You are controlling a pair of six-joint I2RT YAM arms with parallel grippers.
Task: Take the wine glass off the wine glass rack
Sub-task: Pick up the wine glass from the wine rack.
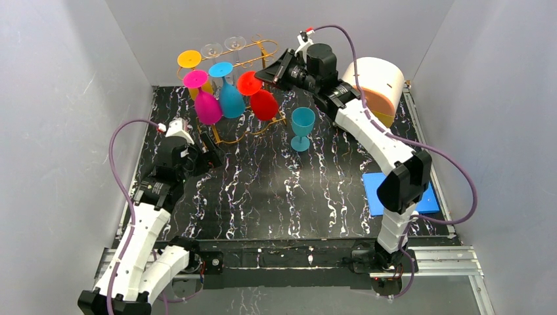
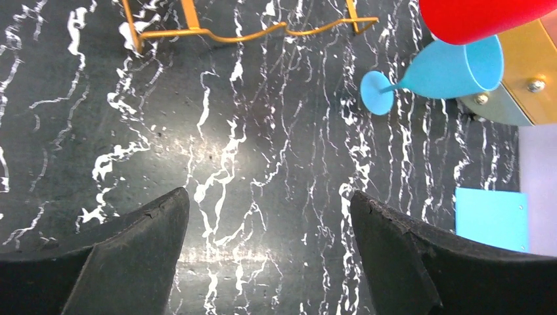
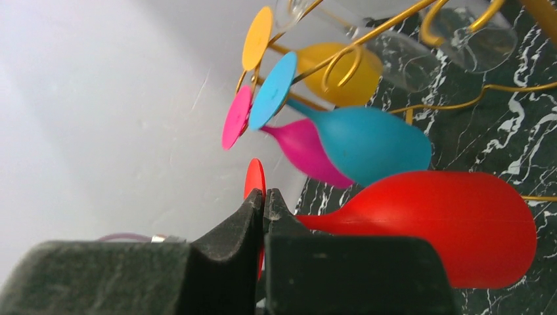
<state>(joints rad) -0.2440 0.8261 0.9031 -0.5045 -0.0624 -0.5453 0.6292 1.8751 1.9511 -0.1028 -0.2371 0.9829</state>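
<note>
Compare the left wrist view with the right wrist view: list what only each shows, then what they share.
Left wrist only: the open left pincer, a standing turquoise glass, a blue square. Right wrist only: the right pincer shut on the foot of the red glass, and the hanging magenta glass, blue glass and yellow glass. Both: red glass, gold rack, marbled table.

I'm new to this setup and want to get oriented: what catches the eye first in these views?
The bright wine glasses hanging upside down from the gold wine glass rack at the table's back left stand out most. The right end effector is shut on the foot of the red wine glass. A teal glass stands upright on the marbled table beside the rack, and the left end effector hangs open over bare tabletop.
</note>
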